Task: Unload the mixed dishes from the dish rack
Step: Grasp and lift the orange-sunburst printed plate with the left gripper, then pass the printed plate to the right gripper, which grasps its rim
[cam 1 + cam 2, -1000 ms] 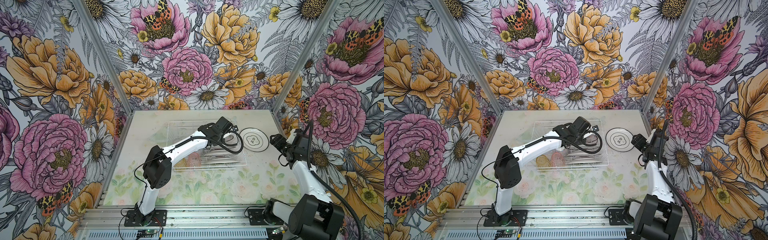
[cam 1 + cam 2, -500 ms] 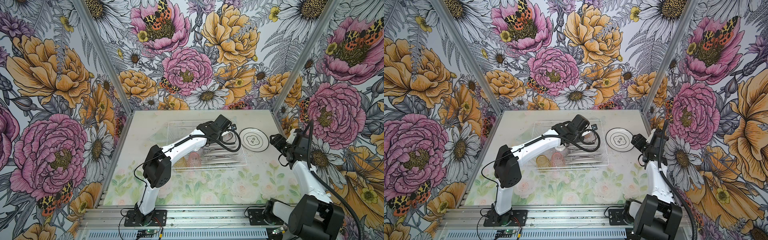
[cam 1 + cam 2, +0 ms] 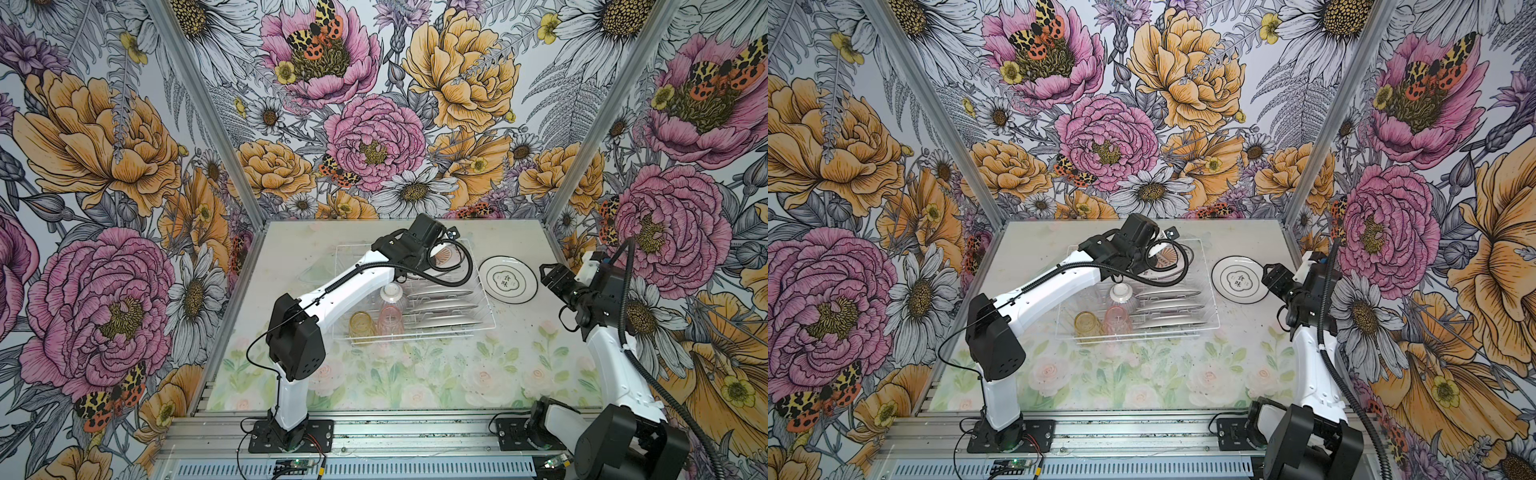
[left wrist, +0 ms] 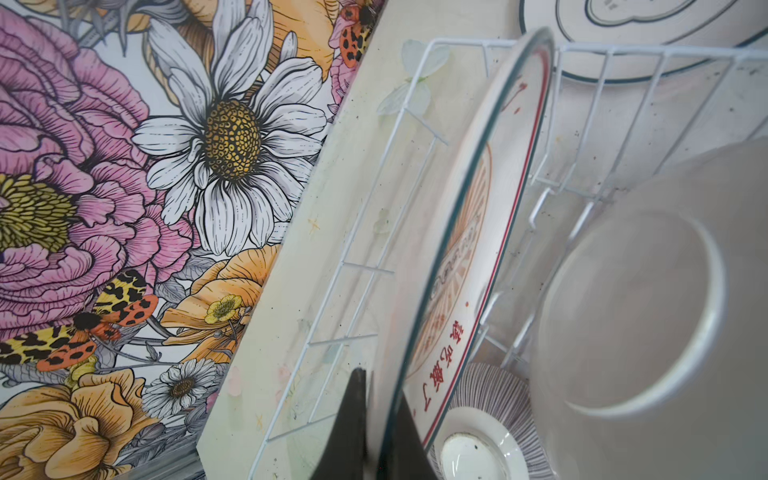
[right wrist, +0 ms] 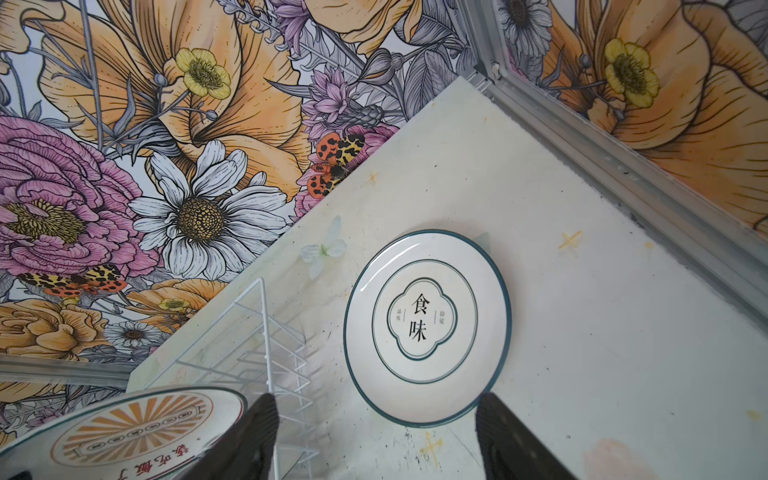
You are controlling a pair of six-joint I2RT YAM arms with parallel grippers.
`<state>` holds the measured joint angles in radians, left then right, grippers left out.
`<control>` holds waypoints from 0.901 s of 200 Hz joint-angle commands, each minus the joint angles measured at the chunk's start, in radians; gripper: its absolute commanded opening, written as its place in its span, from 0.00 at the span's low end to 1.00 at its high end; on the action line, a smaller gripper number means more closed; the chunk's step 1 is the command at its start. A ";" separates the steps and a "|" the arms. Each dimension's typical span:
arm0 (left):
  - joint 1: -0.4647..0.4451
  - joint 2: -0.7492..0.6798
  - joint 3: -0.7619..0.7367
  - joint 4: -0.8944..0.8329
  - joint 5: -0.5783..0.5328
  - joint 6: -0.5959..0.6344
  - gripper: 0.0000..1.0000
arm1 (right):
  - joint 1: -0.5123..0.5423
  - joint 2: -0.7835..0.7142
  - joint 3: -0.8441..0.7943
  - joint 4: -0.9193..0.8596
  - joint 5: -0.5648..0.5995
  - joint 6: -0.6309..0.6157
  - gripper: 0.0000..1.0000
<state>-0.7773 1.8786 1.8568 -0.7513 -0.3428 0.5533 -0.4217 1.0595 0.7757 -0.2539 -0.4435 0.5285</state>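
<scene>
Flowered walls enclose a pale surface (image 3: 415, 374). The dish rack (image 3: 486, 299) sits mid-surface, holding upright plates (image 3: 440, 307) and near-left tumblers (image 3: 390, 320). At its far right, the left gripper (image 4: 380, 386) clenches the sunburst plate (image 4: 453, 257). The right gripper (image 5: 376, 401) hangs released beside the green-rimmed plate (image 3: 507, 279), right of the rack.

Only readable bit from my seat: the green-rimmed plate (image 5: 427, 328) on the counter (image 5: 582, 353) has 食味 printed big in its middle (the tiny characters either side are too small for me). The sunburst plate (image 5: 124, 428) carries red characters I can't make out.
</scene>
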 commanded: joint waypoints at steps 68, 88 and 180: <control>0.174 -0.235 -0.068 0.168 0.433 -0.385 0.00 | 0.067 -0.056 0.078 0.032 -0.296 -0.070 0.75; 0.236 -0.262 -0.112 0.231 0.592 -0.488 0.00 | 0.095 -0.057 0.081 0.089 -0.422 -0.051 0.73; 0.333 -0.241 -0.320 0.663 1.050 -0.909 0.00 | 0.244 -0.031 0.046 0.418 -0.575 0.138 0.68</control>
<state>-0.4427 1.6402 1.5696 -0.3374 0.5293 -0.1879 -0.2100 1.0214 0.8223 0.0673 -0.9966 0.6258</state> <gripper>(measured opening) 0.077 0.680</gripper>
